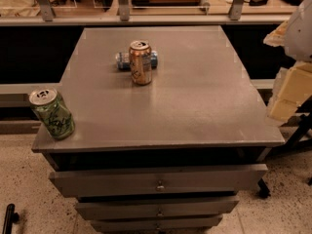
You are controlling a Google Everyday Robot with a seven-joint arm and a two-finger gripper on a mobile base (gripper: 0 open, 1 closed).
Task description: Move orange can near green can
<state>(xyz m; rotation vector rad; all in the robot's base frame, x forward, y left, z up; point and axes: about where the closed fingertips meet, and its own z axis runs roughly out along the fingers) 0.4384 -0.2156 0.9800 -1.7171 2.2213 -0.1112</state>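
The orange can (140,62) stands upright on the grey table top (195,96), left of centre and toward the back. The green can (52,113) stands upright at the table's front left corner, well apart from the orange can. My gripper (286,97) shows as pale cream blocks under a white arm part at the right edge of the view. It is off the table's right side, far from both cans and holding nothing that I can see.
A blue and silver can (124,60) lies on its side just behind the orange can, touching or nearly touching it. Grey drawers (158,179) stick out below the front edge. A ledge with metal posts (122,6) runs behind the table.
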